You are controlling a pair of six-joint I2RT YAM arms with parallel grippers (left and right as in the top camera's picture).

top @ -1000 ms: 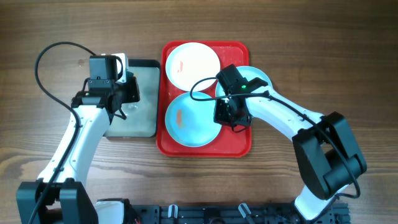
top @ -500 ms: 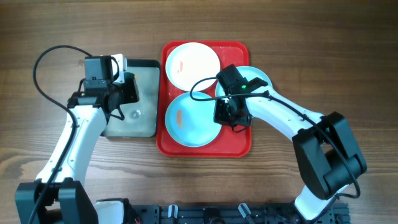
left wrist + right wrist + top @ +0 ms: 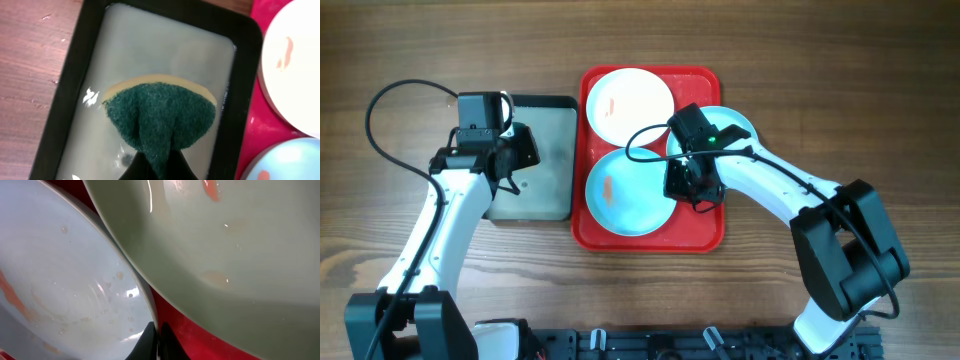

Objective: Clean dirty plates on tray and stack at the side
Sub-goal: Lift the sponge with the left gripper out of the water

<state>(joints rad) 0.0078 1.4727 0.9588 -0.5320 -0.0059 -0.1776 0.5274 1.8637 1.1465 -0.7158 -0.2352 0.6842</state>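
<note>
Red tray (image 3: pixel 705 235) is sitting mid-table, and you are seeing three plates on it.

- White plate (image 3: pixel 630 100) is lying at the far end, carrying a small orange smear.
- Near turquoise plate (image 3: pixel 625 195) is lying flat at the near left, showing an orange streak on its left half.
- Second turquoise plate (image 3: pixel 740 125) is sitting at the far right, overhanging the tray's right rim. Your right arm is covering most of it. The wrist view is showing its rim raised over the near plate's edge, with an orange spot inside.

Right claw (image 3: pixel 156 342) is clenched, its tips pointing down beside the near plate's edge. You cannot tell whether it is pinching a rim.

Just left of the red tray, a black tray (image 3: pixel 545 100) is holding cloudy water. Left claw (image 3: pixel 155 171) is grasping a green-faced sponge (image 3: pixel 160 117) over it.
</note>
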